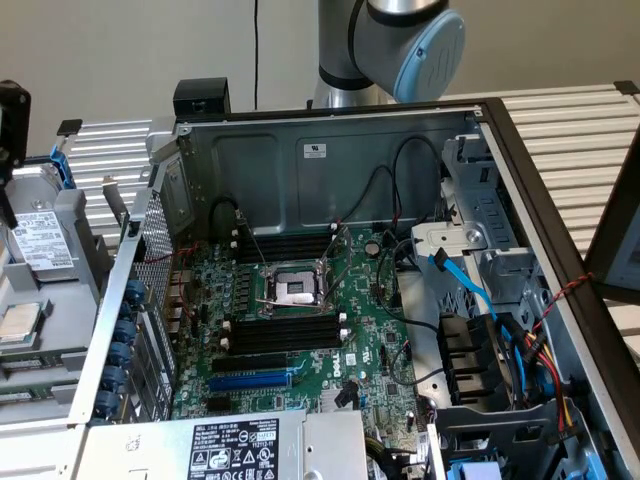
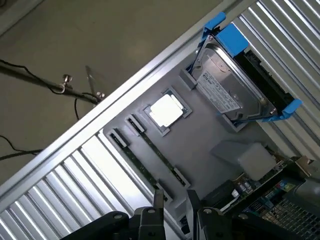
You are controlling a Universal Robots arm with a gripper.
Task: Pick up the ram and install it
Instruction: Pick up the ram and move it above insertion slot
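Note:
In the wrist view the ram (image 2: pixel 140 164) is a long, thin, dark green stick standing on edge between small end holders on a grey tray (image 2: pixel 210 130). My gripper (image 2: pixel 175 199) hangs above the tray, over the end of the ram nearest to it. Its two dark fingers (image 2: pixel 158 200) stand apart with nothing between them. In the exterior view the open computer case shows the green motherboard (image 1: pixel 300 360) with black memory slots (image 1: pixel 285 335) with white end clips on either side of the processor socket (image 1: pixel 292 290).
On the tray lie a hard drive in a blue caddy (image 2: pixel 230 85) and a processor chip (image 2: pixel 165 111); in the exterior view they show at the left as the hard drive (image 1: pixel 40 245) and the chip (image 1: pixel 20 320). Cables and a drive cage (image 1: pixel 480 350) crowd the case's right side. A blue expansion slot (image 1: pixel 250 381) lies near the slots.

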